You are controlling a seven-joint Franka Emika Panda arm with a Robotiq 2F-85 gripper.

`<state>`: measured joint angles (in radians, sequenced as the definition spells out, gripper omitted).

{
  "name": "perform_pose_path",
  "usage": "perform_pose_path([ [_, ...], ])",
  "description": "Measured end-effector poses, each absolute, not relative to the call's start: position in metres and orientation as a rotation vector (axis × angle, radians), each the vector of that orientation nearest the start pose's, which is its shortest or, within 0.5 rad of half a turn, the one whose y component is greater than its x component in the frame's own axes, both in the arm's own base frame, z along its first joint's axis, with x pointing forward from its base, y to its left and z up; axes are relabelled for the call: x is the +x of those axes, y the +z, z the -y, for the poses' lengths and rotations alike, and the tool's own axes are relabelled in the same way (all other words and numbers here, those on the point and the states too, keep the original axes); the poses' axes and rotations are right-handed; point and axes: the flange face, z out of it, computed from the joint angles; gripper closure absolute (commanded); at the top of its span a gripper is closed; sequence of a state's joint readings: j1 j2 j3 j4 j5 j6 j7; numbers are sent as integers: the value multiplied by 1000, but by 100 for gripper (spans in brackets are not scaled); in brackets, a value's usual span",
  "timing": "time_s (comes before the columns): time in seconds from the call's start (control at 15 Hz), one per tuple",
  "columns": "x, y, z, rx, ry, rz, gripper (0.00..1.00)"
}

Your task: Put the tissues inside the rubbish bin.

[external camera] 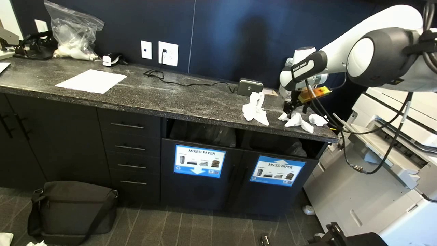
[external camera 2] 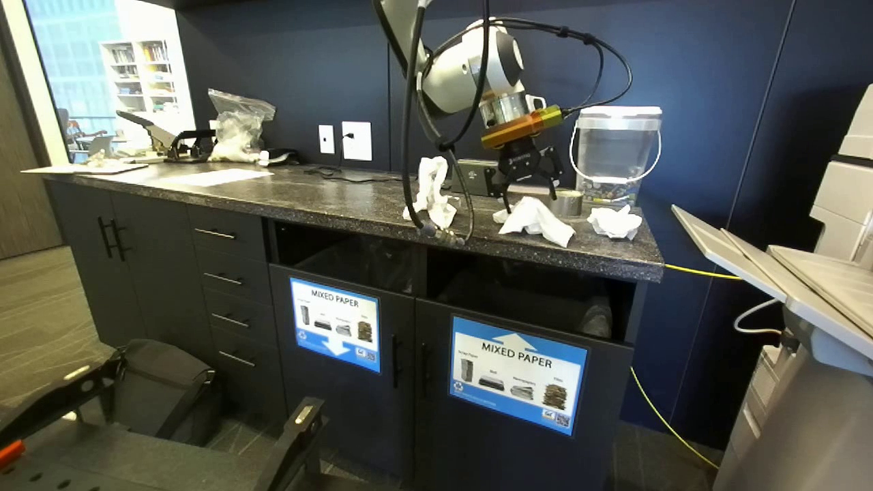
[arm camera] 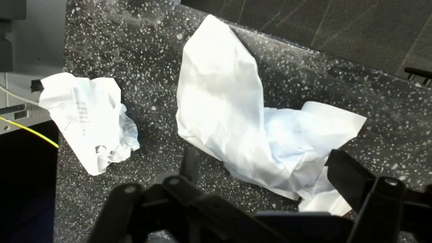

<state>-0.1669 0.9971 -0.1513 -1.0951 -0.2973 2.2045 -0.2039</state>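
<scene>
Bench (external camera: 191, 99): dark speckled top, set against a dark blue wall (external camera: 119, 20). Tissues (external camera 2: 535, 221): crumpled white paper, 3 wads, lying on the bench at its right end; left wad (external camera: 254, 109) tall and peaked, just in front of a dark grey rectangular box (external camera: 250, 87); middle wad (arm camera: 222, 101) long and bent, reaching almost to the near edge; right wad (arm camera: 84, 114) compact, near the right edge. Rubbish bin (external camera 2: 617, 146): pale see-through tapered plastic bucket, white band at the rim, looped white handle, upright at the far right of the bench. Gripper (arm camera: 261, 160): black, 2-fingered, jaws spread wide over the far part of the middle wad; contact with the paper cannot be told. Short grey cylinder (external camera 2: 566, 203): just left of the bin's foot, behind the middle wad. Flat white paper sheet (external camera: 92, 81): on the left half of the bench. Clear plastic zip bag (external camera: 73, 37): far left, by the wall. Large pale grey printer-like machine (external camera: 336, 191): right of the bench. Black fabric bag (external camera: 73, 206): on the floor, near left.
</scene>
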Motion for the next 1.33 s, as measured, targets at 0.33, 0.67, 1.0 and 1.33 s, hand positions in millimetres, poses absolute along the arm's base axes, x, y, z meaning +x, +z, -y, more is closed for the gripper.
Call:
perform_pose_path([
  [0.33,759,222,225,-3507,-21,218,0],
  [0.67,761,218,229,-3481,-10,217,42],
  [1.0,763,217,232,-3459,0,207,79],
  [1.33,762,217,238,-3405,8,144,81],
])
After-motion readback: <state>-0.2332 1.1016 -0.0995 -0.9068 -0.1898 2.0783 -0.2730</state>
